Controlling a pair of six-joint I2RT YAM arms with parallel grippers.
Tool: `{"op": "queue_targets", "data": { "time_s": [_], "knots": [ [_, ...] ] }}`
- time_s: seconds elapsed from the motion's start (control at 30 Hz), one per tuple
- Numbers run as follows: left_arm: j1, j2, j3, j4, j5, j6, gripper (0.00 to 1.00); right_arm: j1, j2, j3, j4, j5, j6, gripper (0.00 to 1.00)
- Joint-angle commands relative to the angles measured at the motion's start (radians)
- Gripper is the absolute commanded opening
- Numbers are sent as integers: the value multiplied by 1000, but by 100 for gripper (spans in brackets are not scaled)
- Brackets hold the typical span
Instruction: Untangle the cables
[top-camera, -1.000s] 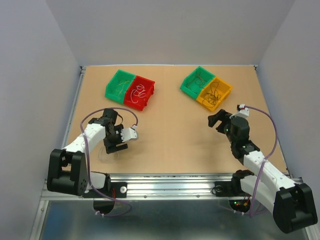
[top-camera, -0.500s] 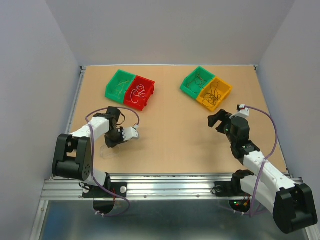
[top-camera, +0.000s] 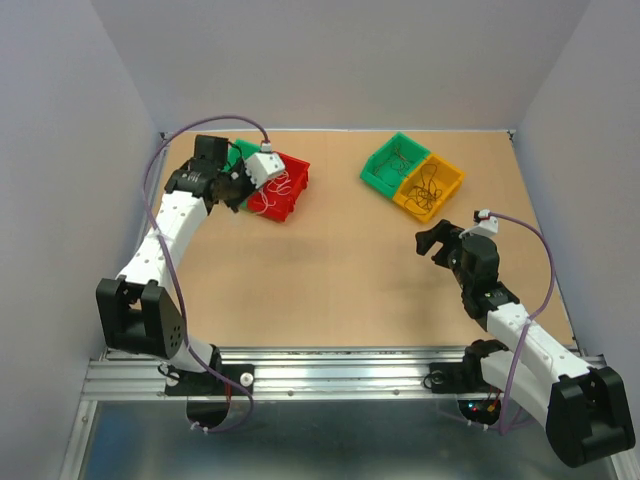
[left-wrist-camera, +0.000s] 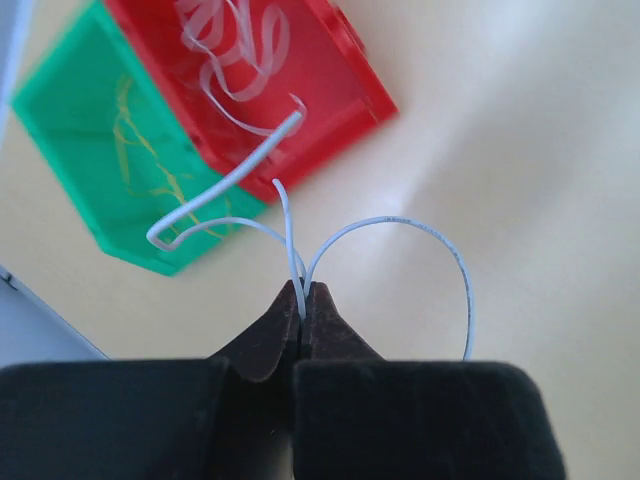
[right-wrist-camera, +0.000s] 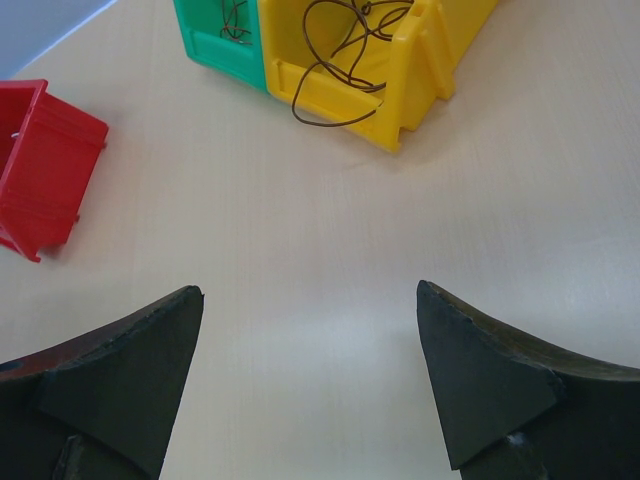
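My left gripper (left-wrist-camera: 303, 291) is shut on a thin white cable (left-wrist-camera: 398, 220). The cable loops out to both sides of the fingertips, and one end reaches over the red bin (left-wrist-camera: 330, 75). More white cables (left-wrist-camera: 232, 45) lie in that bin, and yellowish ones (left-wrist-camera: 140, 140) in the green bin (left-wrist-camera: 70, 110) beside it. In the top view the left gripper (top-camera: 238, 188) hangs at the near edge of this bin pair. My right gripper (right-wrist-camera: 310, 300) is open and holds nothing, above bare table. Brown cables (right-wrist-camera: 340, 50) lie in the yellow bin (right-wrist-camera: 410, 90).
A second green bin (top-camera: 388, 160) adjoins the yellow bin (top-camera: 432, 186) at the back right. The red bin (top-camera: 284, 190) and green bin (top-camera: 236, 165) stand at the back left. Walls close the table on three sides. The right gripper (top-camera: 432, 243) hovers right of centre.
The left gripper shut on the white cable near the front left of the table. It then swung back and up to the red and green bins with it. The right arm stayed still.
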Motion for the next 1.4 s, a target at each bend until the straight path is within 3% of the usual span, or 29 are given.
{"op": "queue_targets", "data": {
  "time_s": [0.0, 0.17, 0.37, 0.63, 0.9, 1.1, 1.37],
  "knots": [
    [-5, 71, 110, 172, 87, -251, 0, 5, -22, -23, 49, 10, -12, 93],
    [-8, 200, 199, 363, 102, -438, 0, 5, -27, -25, 49, 10, -12, 93],
    [-12, 378, 282, 514, 76, -506, 0, 5, -25, -21, 48, 10, -13, 93],
    [-23, 648, 414, 513, -59, -510, 0, 5, -28, -21, 49, 8, -13, 93],
    [-52, 708, 432, 494, -140, -494, 0, 5, -24, -20, 49, 11, -13, 93],
    [-60, 586, 348, 533, -139, -498, 38, 5, -19, -18, 48, 13, -12, 93],
    [-72, 374, 203, 528, -191, -510, 51, 5, -14, -18, 51, 13, -12, 93]
  ]
}}
